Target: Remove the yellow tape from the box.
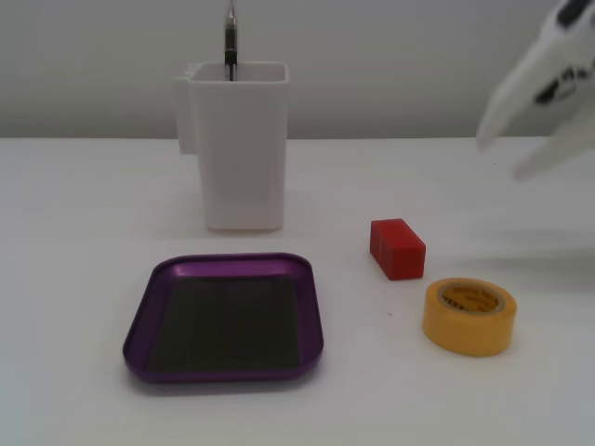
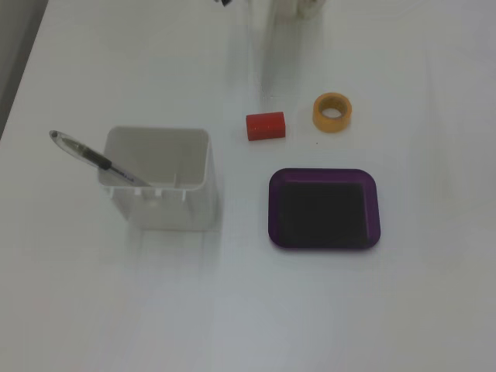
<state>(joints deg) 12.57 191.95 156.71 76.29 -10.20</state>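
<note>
The yellow tape (image 1: pixel 469 317) lies flat on the white table, to the right of the box and outside it; it also shows in the other fixed view (image 2: pixel 332 111). The box (image 1: pixel 232 268) is a shallow purple tray with a dark floor and nothing in it (image 2: pixel 323 174). My gripper (image 1: pixel 502 156) is a blurred white shape at the upper right, well above and behind the tape, with its two fingers apart and nothing between them. In the other fixed view only a blurred part of the arm (image 2: pixel 288 8) shows at the top edge.
A small red block (image 1: pixel 397 248) sits on the table just behind and left of the tape (image 2: pixel 266 125). A tall white container (image 1: pixel 237 149) with a pen (image 1: pixel 230 42) in it stands behind the tray (image 2: pixel 159 178).
</note>
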